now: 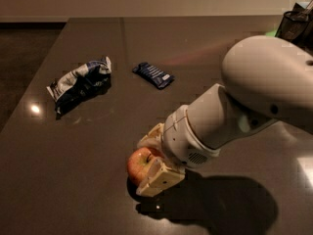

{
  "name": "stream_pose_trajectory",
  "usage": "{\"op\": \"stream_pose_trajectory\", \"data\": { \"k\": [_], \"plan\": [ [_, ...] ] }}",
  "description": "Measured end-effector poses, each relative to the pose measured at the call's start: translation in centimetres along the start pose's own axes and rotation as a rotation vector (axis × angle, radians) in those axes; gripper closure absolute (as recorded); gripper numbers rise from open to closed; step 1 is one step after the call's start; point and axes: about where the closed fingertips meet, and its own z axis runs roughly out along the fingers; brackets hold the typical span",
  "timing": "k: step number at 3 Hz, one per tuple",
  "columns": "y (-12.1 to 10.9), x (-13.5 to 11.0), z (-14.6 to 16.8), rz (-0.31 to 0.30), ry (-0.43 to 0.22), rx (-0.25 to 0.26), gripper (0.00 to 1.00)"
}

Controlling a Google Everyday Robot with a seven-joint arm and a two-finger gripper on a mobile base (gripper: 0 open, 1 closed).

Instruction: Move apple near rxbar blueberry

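Note:
The red apple (137,163) with yellowish patches rests on the dark table (73,180) near its front. My gripper (147,164) reaches in from the right, its pale fingers (157,178) still closing at the near and far sides of the apple. The white arm hides the apple's right side. The rxbar blueberry (153,75), a flat dark blue bar with pale stripes, lies farther back, well apart from the apple.
A crumpled blue-and-white chip bag (80,82) lies at the left, left of the bar. A dark wire basket (296,22) stands at the back right corner. The table's left edge runs diagonally past the bag.

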Motion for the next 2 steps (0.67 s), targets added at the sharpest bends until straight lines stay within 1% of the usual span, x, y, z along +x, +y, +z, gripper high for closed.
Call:
{"op": "stream_pose_trajectory", "data": {
  "k": [1, 2],
  "plan": [
    [-1.0, -0.5, -0.8, 0.017, -0.005, 0.022, 0.71],
    [-3.1, -0.7, -2.4, 0.053, -0.007, 0.075, 0.99]
  ]
}}
